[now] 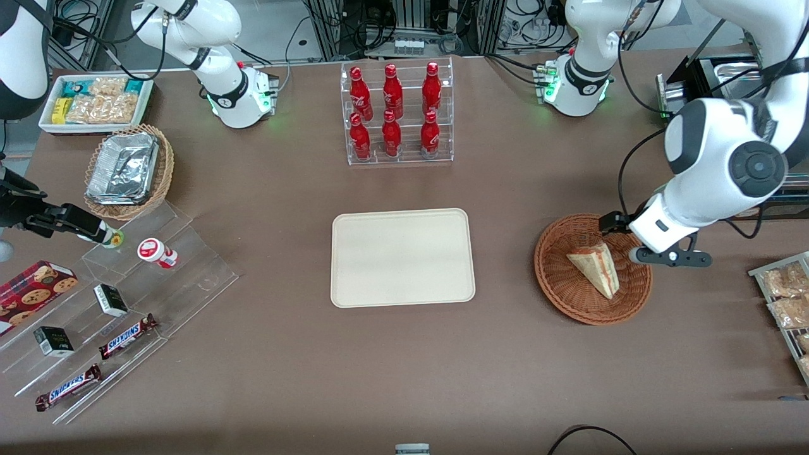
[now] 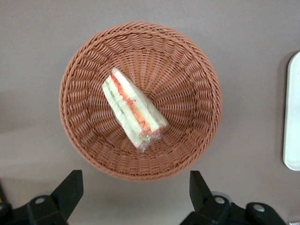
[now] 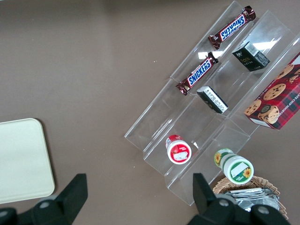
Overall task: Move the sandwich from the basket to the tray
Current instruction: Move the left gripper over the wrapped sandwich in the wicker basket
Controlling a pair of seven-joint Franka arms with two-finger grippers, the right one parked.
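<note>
Sandwich (image 2: 133, 109) in basket (image 2: 197, 70), gripper (image 2: 136, 192) above, jaws apart.

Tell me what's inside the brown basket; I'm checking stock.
The basket holds one wrapped sandwich, lying on its weave. What sits under the sandwich is covered. The open hand hangs above the basket's rim, touching nothing.

The front camera is looking steeply down from high up, facing the robots and taking in the whole table (image 1: 265, 379), with the tray (image 1: 402, 257) at its middle. The left wrist camera is looking straight down from close above the basket (image 2: 140, 101), its open claw (image 2: 136, 199) showing at the frame's edge. Both views are sharing the basket, the sandwich (image 2: 133, 108) in it, and the tray's rim nearest the basket.
</note>
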